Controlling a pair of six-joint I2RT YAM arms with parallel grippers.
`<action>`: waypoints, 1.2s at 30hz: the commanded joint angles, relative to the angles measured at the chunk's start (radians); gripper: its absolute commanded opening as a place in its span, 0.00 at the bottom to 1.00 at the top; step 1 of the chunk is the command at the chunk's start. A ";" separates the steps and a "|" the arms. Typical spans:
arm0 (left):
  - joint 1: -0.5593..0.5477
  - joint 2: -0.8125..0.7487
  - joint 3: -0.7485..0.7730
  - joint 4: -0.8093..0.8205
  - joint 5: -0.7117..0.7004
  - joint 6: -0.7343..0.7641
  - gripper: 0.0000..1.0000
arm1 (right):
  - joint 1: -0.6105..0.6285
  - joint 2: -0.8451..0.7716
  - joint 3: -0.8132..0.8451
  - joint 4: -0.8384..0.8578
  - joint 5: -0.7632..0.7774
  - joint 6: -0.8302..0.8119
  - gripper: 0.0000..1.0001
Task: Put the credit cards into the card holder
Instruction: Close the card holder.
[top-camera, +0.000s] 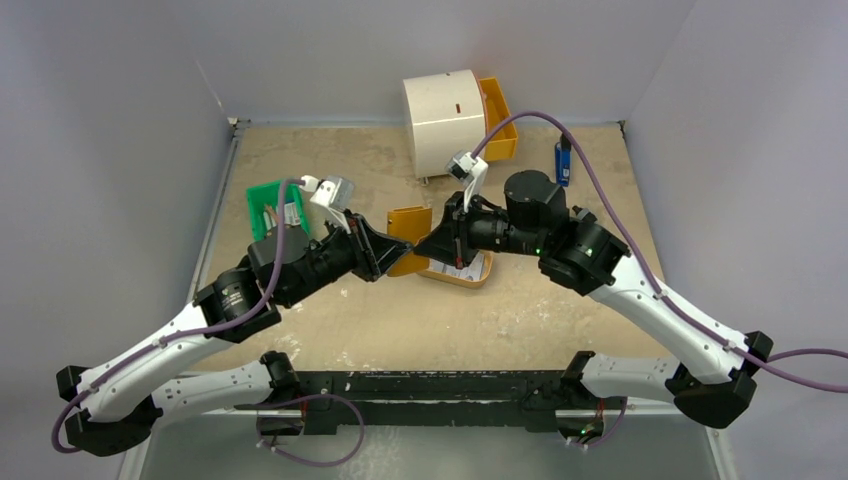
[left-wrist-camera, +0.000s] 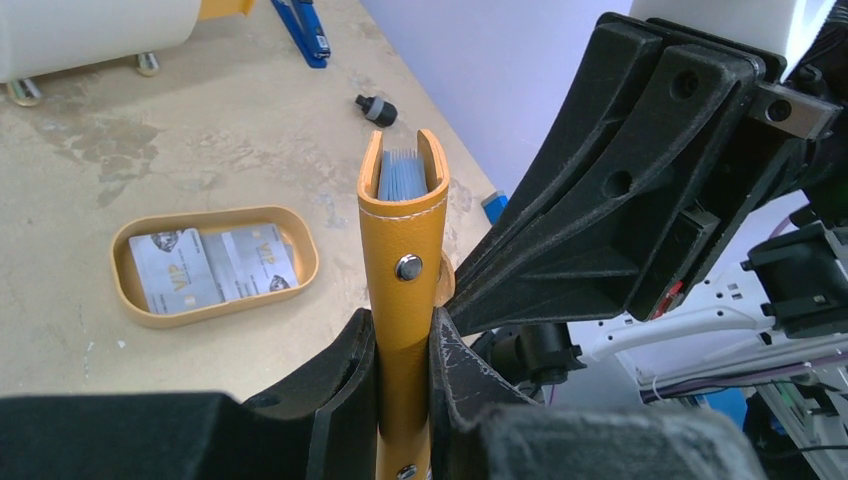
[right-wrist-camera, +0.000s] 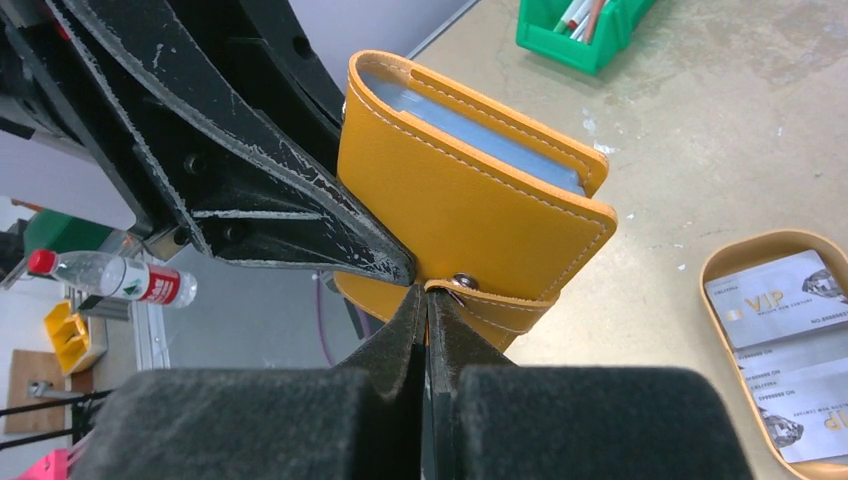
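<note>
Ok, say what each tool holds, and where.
Left tool clamps the card holder by its lower end; right tool pinches its snap flap.

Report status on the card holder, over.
Left gripper clamped on card holder. Right gripper pinching its snap flap. Credit cards lying in tan tray, none gripped.

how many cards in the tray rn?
2. One card lies at one end of the tray, the other card beside it at the other end. More may hide beneath; the holder stack isn't counted.
</note>
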 joint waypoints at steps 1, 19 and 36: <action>-0.031 -0.005 0.022 0.210 0.315 -0.055 0.00 | 0.005 0.031 0.046 0.083 0.008 -0.017 0.00; -0.032 -0.041 0.002 0.292 0.443 -0.087 0.00 | 0.003 0.036 0.043 0.069 -0.022 -0.023 0.00; -0.031 -0.101 -0.010 0.358 0.546 -0.113 0.00 | -0.008 0.038 0.040 0.069 -0.047 -0.016 0.00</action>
